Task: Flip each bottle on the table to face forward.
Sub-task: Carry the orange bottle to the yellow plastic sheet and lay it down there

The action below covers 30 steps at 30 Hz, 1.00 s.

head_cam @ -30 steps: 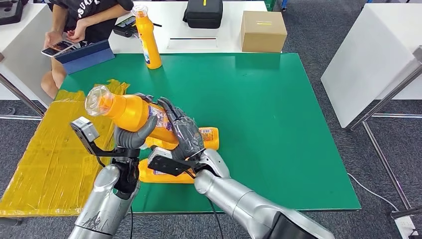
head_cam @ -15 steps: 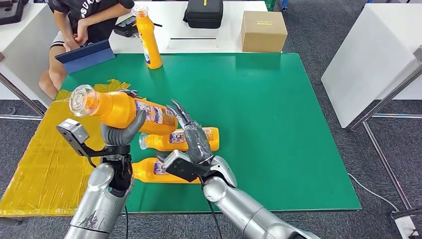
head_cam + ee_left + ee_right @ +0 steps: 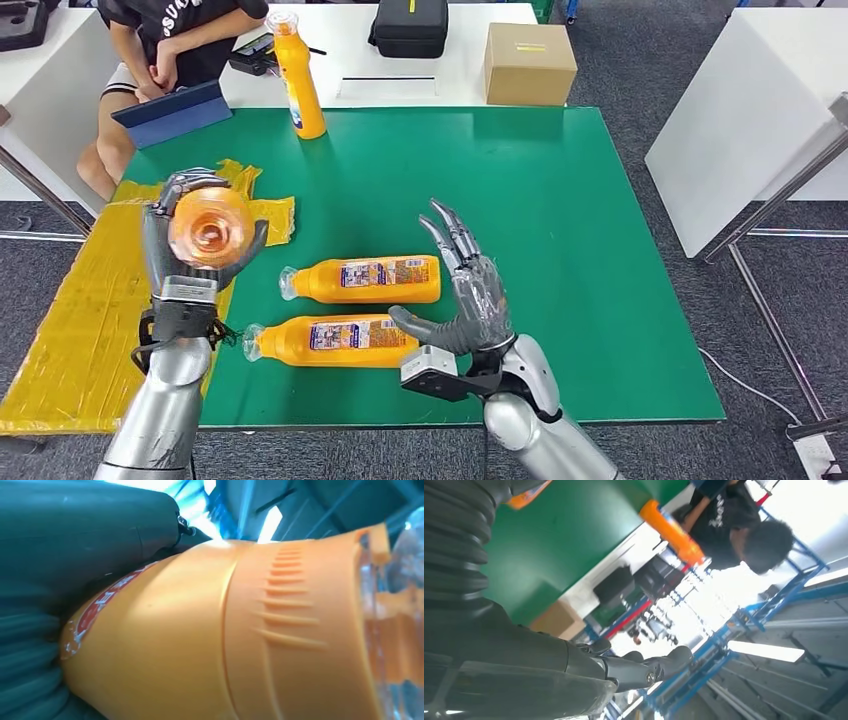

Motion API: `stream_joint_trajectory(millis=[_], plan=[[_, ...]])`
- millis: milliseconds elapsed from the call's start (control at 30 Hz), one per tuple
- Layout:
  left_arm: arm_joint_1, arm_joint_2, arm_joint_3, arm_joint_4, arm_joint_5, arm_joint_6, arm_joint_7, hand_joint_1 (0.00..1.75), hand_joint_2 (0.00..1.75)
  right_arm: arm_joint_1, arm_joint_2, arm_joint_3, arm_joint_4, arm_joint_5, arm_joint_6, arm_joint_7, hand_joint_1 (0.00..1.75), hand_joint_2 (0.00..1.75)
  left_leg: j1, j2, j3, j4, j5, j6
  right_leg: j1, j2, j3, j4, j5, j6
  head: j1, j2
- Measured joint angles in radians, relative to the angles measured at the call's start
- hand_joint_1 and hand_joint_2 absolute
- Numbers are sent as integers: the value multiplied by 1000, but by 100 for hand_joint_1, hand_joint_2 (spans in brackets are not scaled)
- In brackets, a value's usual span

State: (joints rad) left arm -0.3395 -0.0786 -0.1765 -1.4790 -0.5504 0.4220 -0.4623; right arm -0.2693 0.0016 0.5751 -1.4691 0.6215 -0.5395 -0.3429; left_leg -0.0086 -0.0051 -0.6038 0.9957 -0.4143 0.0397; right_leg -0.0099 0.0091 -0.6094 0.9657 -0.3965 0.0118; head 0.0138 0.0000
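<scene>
Head view: fingers (image 3: 165, 200) of left hand (image 3: 190, 262) wrapped round held bottle (image 3: 210, 228), clear cap end-on to camera, lifted off table (image 3: 600, 250). Right hand (image 3: 470, 300) splayed, holding nothing, thumb just beside near bottle (image 3: 330, 341); far bottle (image 3: 365, 279) lying just beyond, level with the palm. Standing bottle (image 3: 297, 80) well apart, by a seated person (image 3: 170, 30).

Left wrist view: held bottle (image 3: 210, 640) pressed against the palm; smooth glossy plastic, ribbed shoulder. Probably stiff, moderately heavy, slippery; best taken mid-body on the label.

Right wrist view: fingers (image 3: 644, 672) spread, free of anything.
</scene>
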Motion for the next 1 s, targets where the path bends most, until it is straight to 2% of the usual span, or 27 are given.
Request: stream_joint_trajectory(millis=[233,433,567,700,833,1000], plan=[[-91,78,-3,177,-430,237,93,175,175,107,-103,-114,-122,24,-22,13,0,175,0,0,0,0,0,0,-2,0,-1,0,0,0,0,0],[-172,133,3,350,-840,270,208,175,175,195,-168,-204,-207,71,-36,50,0,175,0,1,-1,0,0,0,-2,0,0,0,0,0,0,0],[-210,156,18,456,-925,270,267,175,175,238,-194,-244,-247,90,-36,59,0,175,1,2,-2,0,0,0,-2,1,0,1,0,0,0,0],[-250,185,4,556,-1002,270,390,175,175,257,-205,-261,-271,126,-35,76,0,175,1,1,-1,0,0,0,-2,1,-1,0,0,0,0,0],[-315,214,-42,704,-1016,269,536,175,175,285,-205,-269,-302,176,-34,101,0,175,1,1,-1,0,0,0,-2,1,-1,1,0,0,0,0],[-360,231,-61,834,-1018,238,619,175,175,307,-204,-270,-316,204,-31,114,0,175,1,2,-1,0,0,0,-2,2,-1,1,0,0,0,0]])
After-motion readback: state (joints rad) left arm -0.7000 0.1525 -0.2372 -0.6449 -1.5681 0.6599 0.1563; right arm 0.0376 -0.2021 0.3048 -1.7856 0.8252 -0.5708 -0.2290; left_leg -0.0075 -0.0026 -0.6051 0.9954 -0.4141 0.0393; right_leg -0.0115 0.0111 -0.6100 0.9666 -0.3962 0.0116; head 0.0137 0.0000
